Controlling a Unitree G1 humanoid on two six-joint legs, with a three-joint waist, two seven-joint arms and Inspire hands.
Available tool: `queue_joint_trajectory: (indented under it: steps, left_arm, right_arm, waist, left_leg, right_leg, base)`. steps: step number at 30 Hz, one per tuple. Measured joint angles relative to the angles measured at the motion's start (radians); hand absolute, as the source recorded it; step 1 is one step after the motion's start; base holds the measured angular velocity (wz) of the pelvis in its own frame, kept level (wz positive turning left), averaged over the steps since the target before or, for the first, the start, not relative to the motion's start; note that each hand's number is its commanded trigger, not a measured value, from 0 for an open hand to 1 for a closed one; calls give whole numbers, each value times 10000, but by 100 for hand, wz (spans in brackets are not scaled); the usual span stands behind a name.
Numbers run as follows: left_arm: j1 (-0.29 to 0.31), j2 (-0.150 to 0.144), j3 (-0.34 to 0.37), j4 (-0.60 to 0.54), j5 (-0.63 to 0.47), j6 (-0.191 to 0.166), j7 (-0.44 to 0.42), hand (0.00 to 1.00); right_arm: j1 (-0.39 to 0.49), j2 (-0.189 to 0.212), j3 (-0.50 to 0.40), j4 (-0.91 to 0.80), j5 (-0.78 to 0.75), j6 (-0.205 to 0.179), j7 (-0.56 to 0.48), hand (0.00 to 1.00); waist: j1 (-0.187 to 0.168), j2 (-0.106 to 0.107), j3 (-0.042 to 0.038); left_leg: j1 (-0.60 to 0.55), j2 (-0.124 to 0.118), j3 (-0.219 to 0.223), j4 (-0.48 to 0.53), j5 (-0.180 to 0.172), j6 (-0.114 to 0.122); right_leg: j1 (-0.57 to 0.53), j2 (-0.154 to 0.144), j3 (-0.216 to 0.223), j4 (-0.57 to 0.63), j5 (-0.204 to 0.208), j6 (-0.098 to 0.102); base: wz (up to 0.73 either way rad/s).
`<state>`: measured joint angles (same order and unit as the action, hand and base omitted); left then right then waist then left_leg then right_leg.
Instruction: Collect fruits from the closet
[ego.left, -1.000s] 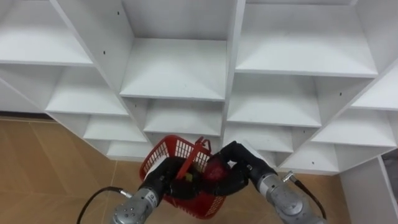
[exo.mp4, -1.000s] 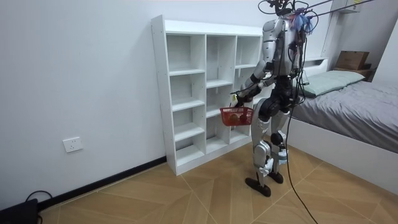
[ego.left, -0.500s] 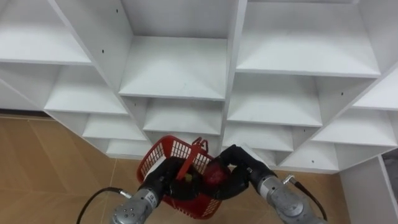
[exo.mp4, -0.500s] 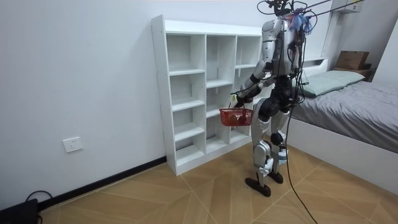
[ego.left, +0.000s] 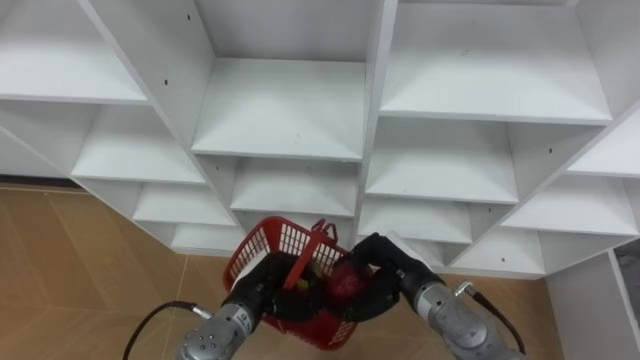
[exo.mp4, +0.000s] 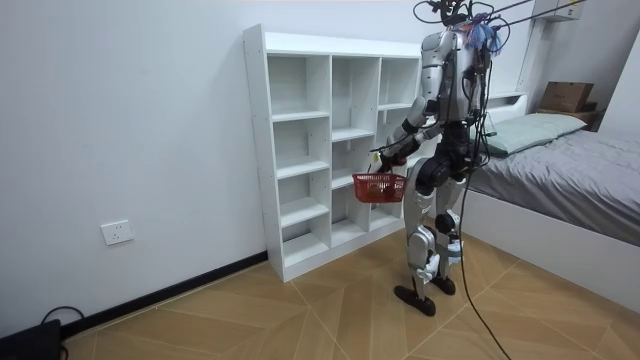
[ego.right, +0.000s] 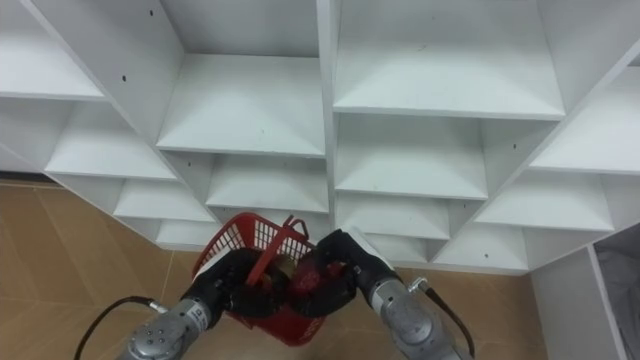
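Observation:
A red mesh basket (ego.left: 268, 247) hangs low in front of the white closet (ego.left: 280, 110), whose compartments are all bare. My left hand (ego.left: 258, 291) is shut on the basket's handle (ego.left: 314, 250). My right hand (ego.left: 382, 272) reaches in from the right, its fingers curled round a red fruit (ego.left: 345, 284) just inside the basket's rim. A darker, yellowish fruit lies in the basket beside it. In the room view I stand upright facing the closet, with the basket (exo.mp4: 379, 186) at hip height. The right eye view shows the same basket (ego.right: 243, 240) and fruit (ego.right: 308, 276).
Wooden floor (ego.left: 70, 270) spreads to the left under the lowest shelves. A bed (exo.mp4: 560, 165) with a grey cover stands at the room view's right, behind me. A wall socket (exo.mp4: 117, 232) sits left of the closet.
My right hand with the red fruit has barely moved. The left hand and basket have barely moved.

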<state>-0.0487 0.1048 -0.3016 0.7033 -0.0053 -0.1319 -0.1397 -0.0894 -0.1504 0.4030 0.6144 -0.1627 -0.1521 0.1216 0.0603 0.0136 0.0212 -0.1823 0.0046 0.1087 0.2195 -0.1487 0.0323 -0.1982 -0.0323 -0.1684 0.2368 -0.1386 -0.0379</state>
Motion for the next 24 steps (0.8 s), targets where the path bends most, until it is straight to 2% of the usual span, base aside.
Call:
queue_joint_trajectory:
  steps: [7, 15, 20, 24]
  left_arm:
    - [-3, 53, -1, -2, -4, 0, 14, 100]
    - [-8, 265, 26, -82, -15, 0, 124, 100]
    - [-47, 220, 0, -320, -15, -1, 3, 100]
    - [-23, 124, -384, -430, -29, -2, -277, 100]
  right_arm:
    - [-2, -9, 180, 7, -5, 1, 90, 0]
    - [37, -100, 393, 9, -5, 11, 300, 0]
    - [27, -126, 363, 13, -94, 16, 347, 0]
    - [35, -14, 408, 21, -88, 15, 442, 0]
  waist:
    - [15, 5, -3]
    - [15, 15, -5]
    - [-8, 20, -8]
    - [-16, 19, -8]
  left_leg:
    - [0, 3, -1, 5, 0, 0]
    - [-1, 3, -9, 3, 0, 0]
    - [-1, 1, -25, -1, 0, 0]
    - [1, 2, -24, 11, 0, 0]
  right_leg:
    - [4, 1, -1, 2, 1, 0]
    - [10, -2, -14, 2, 1, 0]
    - [10, -3, -14, 15, 2, 0]
    - [10, -4, -17, 28, 2, 0]
  base:
    - [0]
    - [0]
    - [0]
    - [0]
